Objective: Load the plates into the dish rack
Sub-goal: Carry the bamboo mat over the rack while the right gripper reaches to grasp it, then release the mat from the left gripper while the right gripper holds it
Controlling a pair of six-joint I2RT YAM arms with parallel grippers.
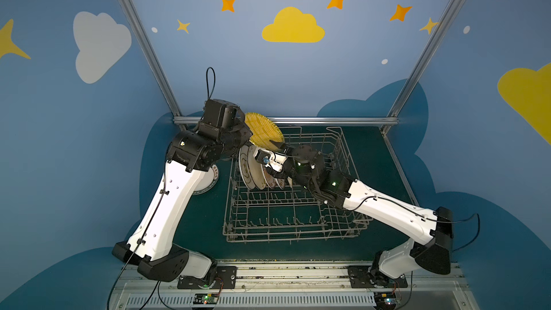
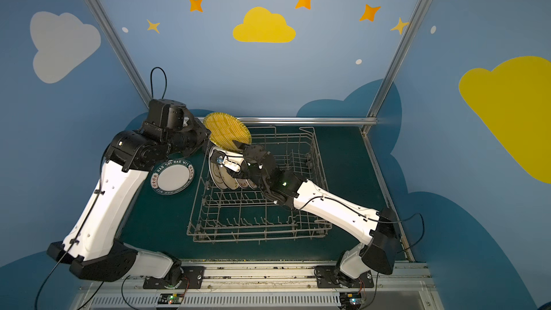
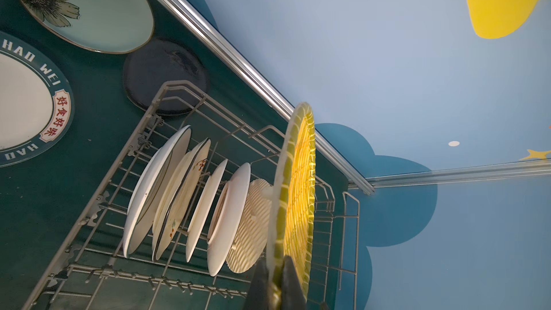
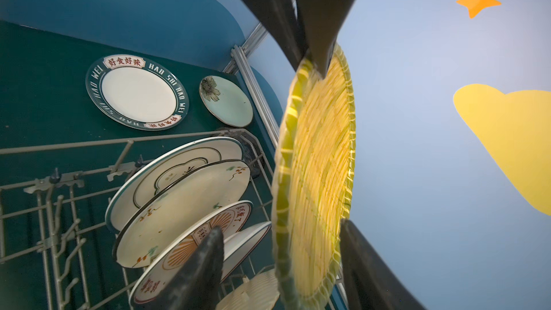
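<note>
**Yellow Plate Held Above the Dish Rack**

The yellow woven-pattern plate (image 1: 264, 128) stands on edge above the far-left corner of the dish rack (image 1: 298, 228), clear of the tines.

The left gripper (image 3: 275, 263) is clamped tight on this plate's rim. The right gripper (image 4: 280, 228) straddles the opposite rim with its jaws parted. One finger is close against the plate's patterned face and the other stands apart from its back, so this gripper has no hold on it.

A row of racked plates (image 3: 179, 192) stands upright in the rack's far-left slots, directly beneath the yellow plate.

Outside the rack's left wall, flat on the table, lie the lettered-rim plate (image 2: 174, 177), the green floral plate (image 4: 226, 102) and the black plate (image 3: 165, 76).
</note>
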